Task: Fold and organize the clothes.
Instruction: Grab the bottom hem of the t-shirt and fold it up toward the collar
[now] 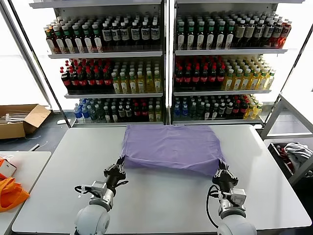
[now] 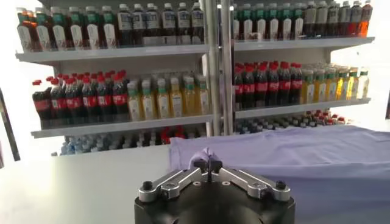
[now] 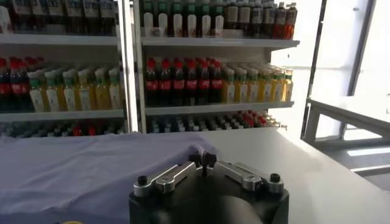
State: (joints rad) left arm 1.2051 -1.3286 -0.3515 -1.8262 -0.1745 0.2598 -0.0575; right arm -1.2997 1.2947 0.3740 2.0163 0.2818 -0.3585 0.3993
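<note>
White table (image 1: 161,200), bottle-stocked shelves (image 1: 166,63) behind

Orange fabric (image 1: 11,192) is cut off at the left edge; bottle labels on the shelves (image 1: 161,54) are too small to read

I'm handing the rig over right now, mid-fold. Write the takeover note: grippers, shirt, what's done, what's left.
Left gripper: fingers shut on the near left corner of the lavender T-shirt.
Right gripper: fingers shut on the near right corner.
Shirt: lies across the far middle of the white table, in front of the drink shelves, near edge pinched at both corners and slightly raised.
Done: shirt appears folded once into a rough rectangle; no sleeves show.
Left: probably carry the near edge over for the next fold, release, then tidy the bundle.
</note>
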